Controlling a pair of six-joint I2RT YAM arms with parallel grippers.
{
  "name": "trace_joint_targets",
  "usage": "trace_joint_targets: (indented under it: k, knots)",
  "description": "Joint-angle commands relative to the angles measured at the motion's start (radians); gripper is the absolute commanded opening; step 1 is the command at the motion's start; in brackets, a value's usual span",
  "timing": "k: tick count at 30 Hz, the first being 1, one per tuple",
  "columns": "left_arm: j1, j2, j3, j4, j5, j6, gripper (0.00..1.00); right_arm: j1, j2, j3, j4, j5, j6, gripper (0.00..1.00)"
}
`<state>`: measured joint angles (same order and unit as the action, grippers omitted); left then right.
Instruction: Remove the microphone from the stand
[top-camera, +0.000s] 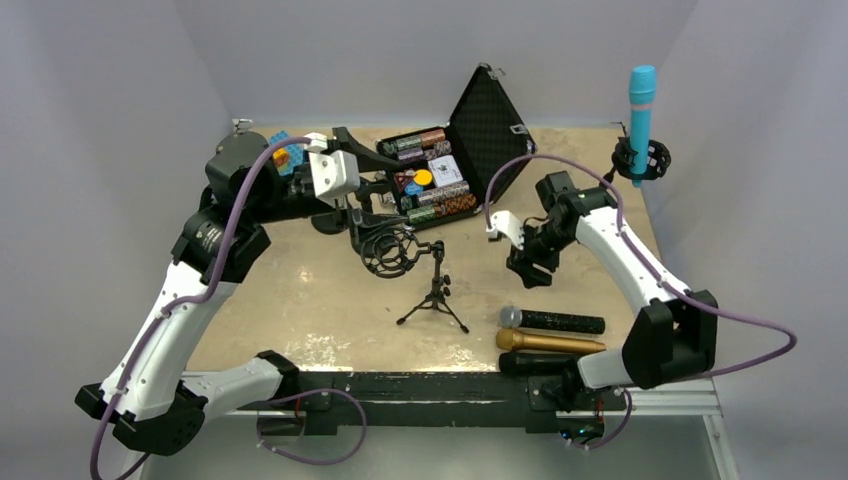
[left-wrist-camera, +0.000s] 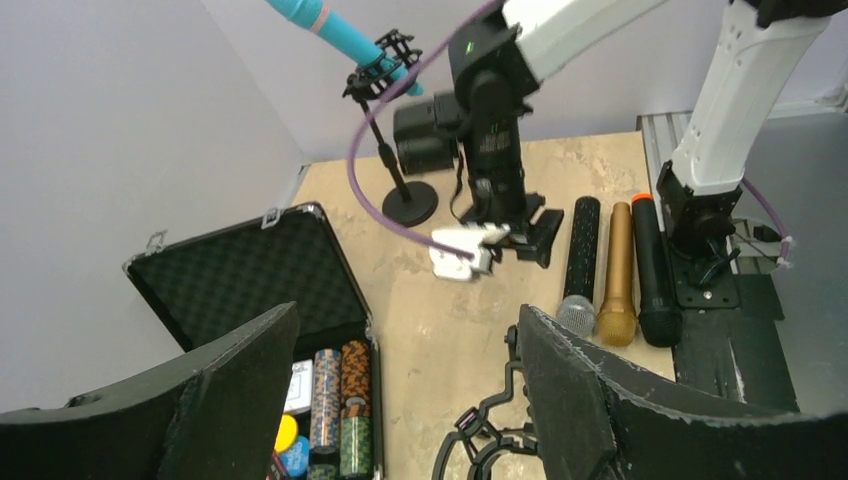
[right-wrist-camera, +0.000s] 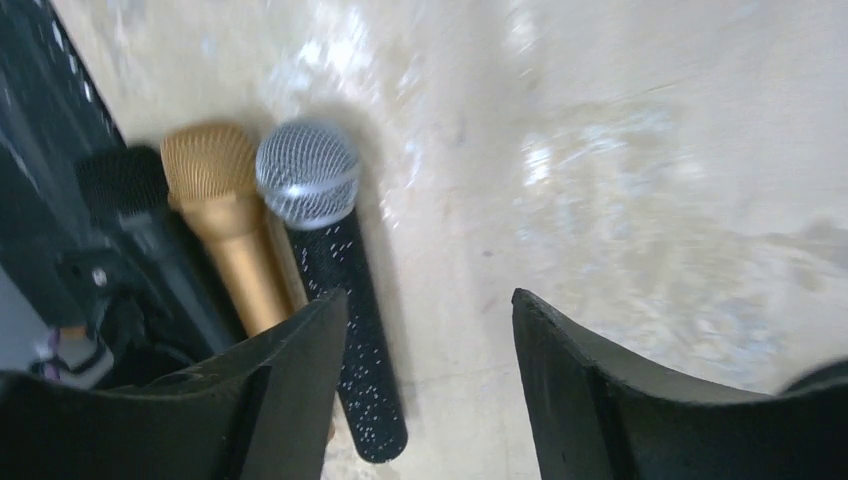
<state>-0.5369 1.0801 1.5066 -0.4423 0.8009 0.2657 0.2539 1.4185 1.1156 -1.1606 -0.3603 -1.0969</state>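
A blue microphone (top-camera: 641, 108) stands upright in the shock mount of a stand (top-camera: 640, 160) at the table's far right corner; the left wrist view shows the blue microphone (left-wrist-camera: 335, 32) on that stand (left-wrist-camera: 408, 205) too. My right gripper (top-camera: 527, 268) hangs open over the table's middle right, well short of the stand. Its jaws (right-wrist-camera: 430, 297) have bare table and the end of the speckled black microphone in view between them. My left gripper (top-camera: 392, 180) is open above an empty shock mount (left-wrist-camera: 490, 440) on a small tripod (top-camera: 435, 295), holding nothing.
Three loose microphones lie side by side near the front right edge: a speckled black one (top-camera: 555, 321), a gold one (top-camera: 550, 342) and a plain black one (top-camera: 535, 362). An open case (top-camera: 490, 120) with poker chips stands at the back centre.
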Motion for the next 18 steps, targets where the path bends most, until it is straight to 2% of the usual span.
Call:
trace_joint_targets:
  k: [1,5,7,9,14,16,18]
  knots:
    - [0.008,-0.027,0.028,-0.165,-0.061,0.108,0.84,-0.003,-0.112,0.222,0.067,-0.130,0.311,0.67]
    - [0.007,-0.033,0.074,-0.452,-0.080,0.263,0.85,-0.001,-0.173,0.450,-0.012,-0.296,0.565,0.71]
    - [0.006,-0.028,0.077,-0.551,-0.115,0.287,0.86,0.008,-0.209,0.473,0.017,-0.377,0.688,0.73]
    - [0.006,-0.004,0.102,-0.656,-0.110,0.345,0.87,0.050,-0.244,0.465,0.074,-0.436,0.743,0.75]
    - [0.011,0.166,0.348,-1.065,-0.042,0.554,0.87,0.222,-0.246,0.472,0.180,-0.418,0.778,0.81]
    - [0.011,0.215,0.396,-1.141,-0.039,0.569,0.87,0.275,-0.219,0.488,0.204,-0.401,0.803,0.84]
    - [0.011,0.220,0.377,-1.144,-0.043,0.569,0.88,0.329,-0.193,0.497,0.237,-0.368,0.831,0.86]
